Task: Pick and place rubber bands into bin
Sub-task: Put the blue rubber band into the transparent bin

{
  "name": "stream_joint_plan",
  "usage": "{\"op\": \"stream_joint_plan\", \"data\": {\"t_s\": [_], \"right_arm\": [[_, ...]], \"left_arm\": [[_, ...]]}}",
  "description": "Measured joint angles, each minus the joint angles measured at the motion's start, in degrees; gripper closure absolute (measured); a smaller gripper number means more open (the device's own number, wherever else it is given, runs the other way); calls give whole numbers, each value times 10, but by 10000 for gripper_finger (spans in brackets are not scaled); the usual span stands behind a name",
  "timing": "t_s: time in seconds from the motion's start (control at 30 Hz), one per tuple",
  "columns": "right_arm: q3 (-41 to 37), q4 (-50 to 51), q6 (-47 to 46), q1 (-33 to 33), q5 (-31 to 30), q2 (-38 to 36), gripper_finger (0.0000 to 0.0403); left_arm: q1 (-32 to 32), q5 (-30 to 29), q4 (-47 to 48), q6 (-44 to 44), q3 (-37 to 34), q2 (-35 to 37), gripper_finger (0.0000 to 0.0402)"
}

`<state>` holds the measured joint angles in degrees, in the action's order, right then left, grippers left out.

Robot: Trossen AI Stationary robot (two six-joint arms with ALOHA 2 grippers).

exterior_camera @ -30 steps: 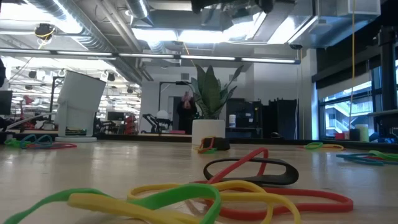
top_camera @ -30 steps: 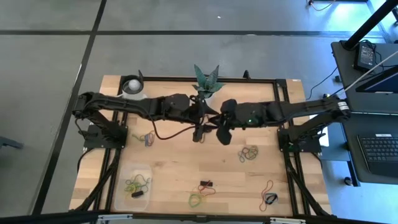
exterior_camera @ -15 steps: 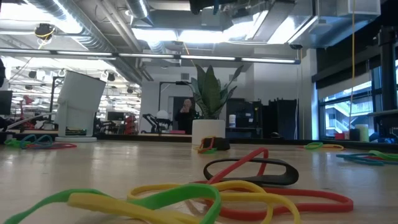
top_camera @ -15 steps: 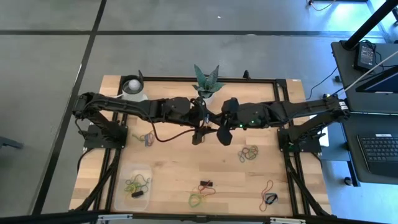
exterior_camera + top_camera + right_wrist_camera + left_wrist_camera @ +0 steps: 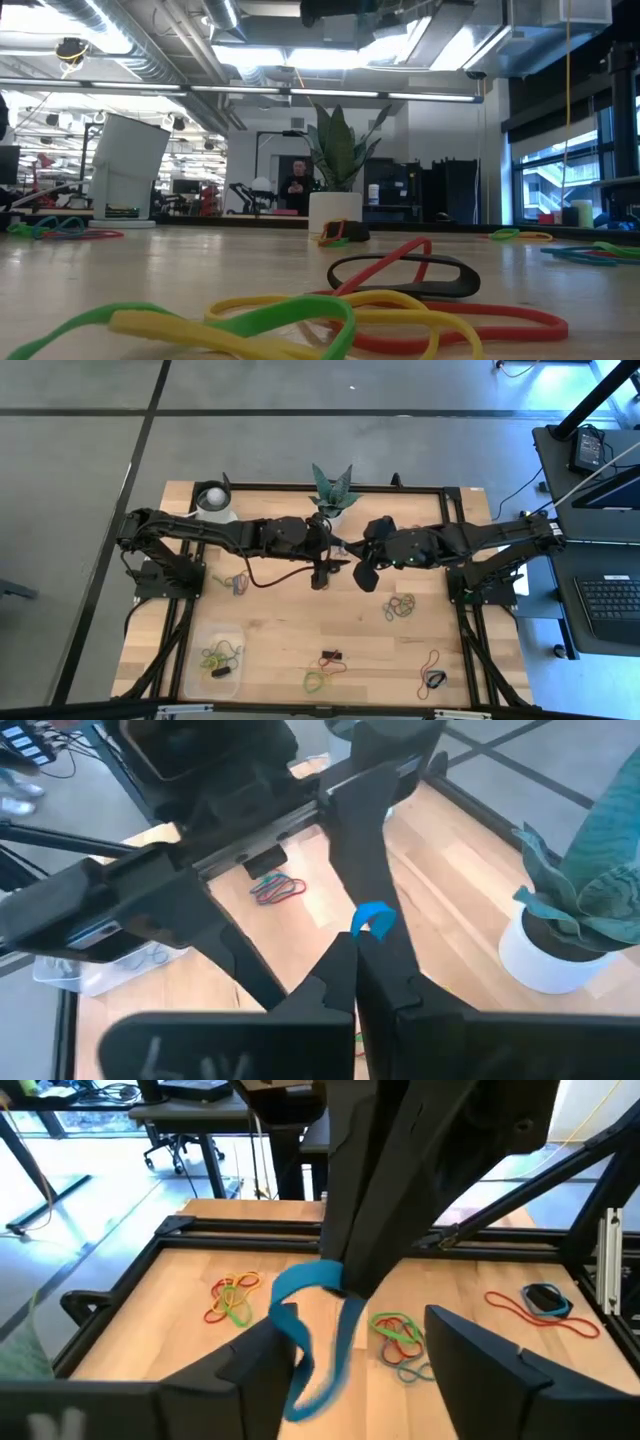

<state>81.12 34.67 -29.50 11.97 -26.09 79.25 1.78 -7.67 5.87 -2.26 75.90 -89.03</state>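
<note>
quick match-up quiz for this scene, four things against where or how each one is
Things:
1 blue rubber band
2 bin
3 plant pot
4 left gripper

Places or states:
a open, facing the right gripper
b top middle of the high view
c pinched in the right gripper
d lower left of the high view, bands inside

Pairs: 1-c, 2-d, 3-b, 4-a

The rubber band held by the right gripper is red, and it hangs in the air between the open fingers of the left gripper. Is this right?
Not quite: the rubber band is blue, not red, as the left wrist view shows. The rest holds: the right gripper is shut on it, and it hangs between the open fingers of the left gripper.
</note>
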Motion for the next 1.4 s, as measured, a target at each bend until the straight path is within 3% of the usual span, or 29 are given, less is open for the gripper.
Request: {"op": "stream_joint_plan", "data": {"t_s": [0.13,0.37,0.57,0.83,1.07,1.23,1.4], "right_arm": [[0,0,0,0,0,1,403],[0,-2,0,0,0,1,403],[0,11,-18,0,1,1,394],[-1,110,-47,0,7,-3,316],[-1,257,-63,30,32,-38,277],[-9,370,-121,98,9,-72,283],[-88,378,-196,165,-28,-122,292]], "left_arm": [[-1,1,0,0,0,0,247],[0,19,5,0,0,0,388],[-1,18,20,0,0,0,398],[-1,10,44,-17,0,0,398],[25,-83,100,-84,0,0,398],[81,-154,226,-212,8,0,398],[160,-199,407,-481,42,-2,398]]}}
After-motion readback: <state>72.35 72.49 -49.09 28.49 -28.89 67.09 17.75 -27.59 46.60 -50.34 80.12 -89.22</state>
